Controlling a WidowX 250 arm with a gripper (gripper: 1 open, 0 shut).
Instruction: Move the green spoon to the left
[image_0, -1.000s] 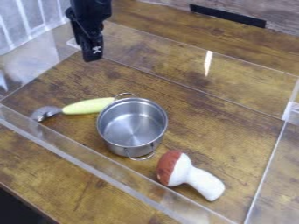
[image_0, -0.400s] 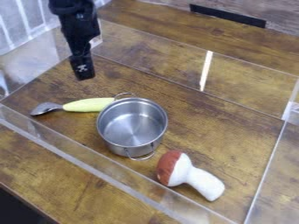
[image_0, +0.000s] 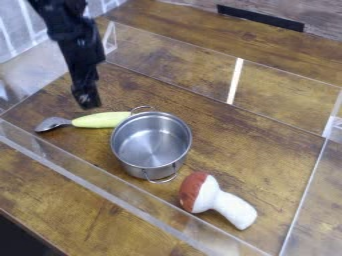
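The green spoon (image_0: 90, 121) lies flat on the wooden table, its pale yellow-green handle pointing right toward the pot and its small silver bowl (image_0: 51, 125) at the left end. My gripper (image_0: 87, 99) hangs from the upper left, its dark fingers pointing down just above and behind the spoon's handle. The jaws look open, with nothing between them. I cannot tell whether the fingertips touch the table.
A round steel pot (image_0: 151, 143) stands right of the spoon, almost touching the handle tip. A red-brown-capped white mushroom toy (image_0: 214, 199) lies at the front right. Clear acrylic walls (image_0: 80, 175) fence in the wooden work area.
My gripper has moved left and downward, from the back of the enclosure to just above the spoon. The spoon has shifted slightly, while the pot and mushroom have stayed put.
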